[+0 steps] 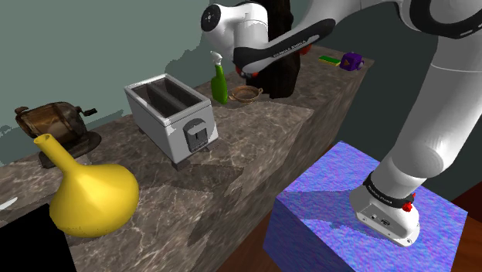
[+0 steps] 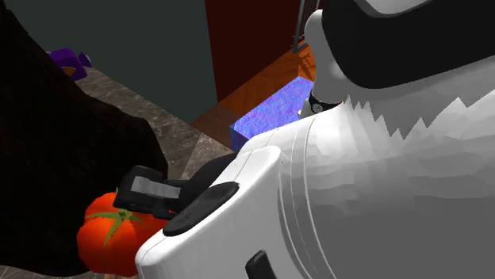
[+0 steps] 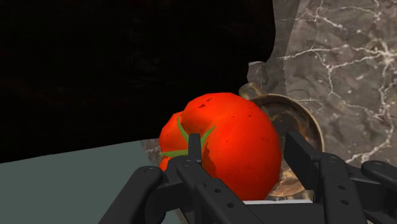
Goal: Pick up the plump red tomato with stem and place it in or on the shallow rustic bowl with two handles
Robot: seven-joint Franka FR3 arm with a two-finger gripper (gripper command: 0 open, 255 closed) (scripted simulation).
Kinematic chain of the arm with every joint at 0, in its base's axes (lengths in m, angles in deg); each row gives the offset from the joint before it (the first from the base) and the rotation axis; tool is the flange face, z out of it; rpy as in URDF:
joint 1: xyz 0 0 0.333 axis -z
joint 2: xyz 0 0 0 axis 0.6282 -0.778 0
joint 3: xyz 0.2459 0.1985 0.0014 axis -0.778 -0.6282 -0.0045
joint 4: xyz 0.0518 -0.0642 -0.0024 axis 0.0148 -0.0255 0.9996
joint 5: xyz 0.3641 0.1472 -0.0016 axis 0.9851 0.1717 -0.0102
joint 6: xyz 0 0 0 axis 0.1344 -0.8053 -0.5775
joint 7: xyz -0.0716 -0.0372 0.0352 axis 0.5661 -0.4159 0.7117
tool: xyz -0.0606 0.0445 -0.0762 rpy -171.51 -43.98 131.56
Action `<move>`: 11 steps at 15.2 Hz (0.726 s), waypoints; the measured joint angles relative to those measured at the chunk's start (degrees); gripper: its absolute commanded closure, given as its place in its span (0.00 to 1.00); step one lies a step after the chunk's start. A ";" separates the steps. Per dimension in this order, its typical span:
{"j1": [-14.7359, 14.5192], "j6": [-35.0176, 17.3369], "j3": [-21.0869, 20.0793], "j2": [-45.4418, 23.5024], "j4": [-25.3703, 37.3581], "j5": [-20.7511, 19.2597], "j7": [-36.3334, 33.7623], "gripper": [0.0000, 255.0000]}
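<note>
The tomato [image 3: 222,143] between the black fingers [image 3: 191,172] is red with a green stem. Beyond the fingers the bowl [image 3: 294,114] is brown, the counter [image 3: 343,63] grey-brown with white veins.

"FRANKA EMIKA", white lettering, on arm's black forearm band [image 1: 287,48]; small lettering on base ring [image 1: 386,193] unreadable.

Glossy white arm [image 1: 432,116] with dark joint bands, white lettering on a black strip, and a black 2-fingered tool [image 3: 245,153].
</note>
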 measured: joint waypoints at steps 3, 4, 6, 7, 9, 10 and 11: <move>-0.09 -0.95 0.17 -1.11 -0.75 -0.80 -1.52 1.00; -0.10 -1.21 0.20 -1.25 -1.09 -0.96 -1.92 1.00; -0.06 -1.92 0.28 -1.49 -2.08 -1.34 -2.92 1.00; -0.09 -2.36 0.35 -1.84 -2.56 -1.66 -3.61 1.00; -0.16 -2.91 0.49 -2.65 -2.91 -2.23 -4.59 1.00; -0.18 -3.12 0.53 -2.85 -3.14 -2.41 -4.95 1.00; -0.17 -3.25 0.56 -2.97 -3.23 -2.51 -5.10 1.00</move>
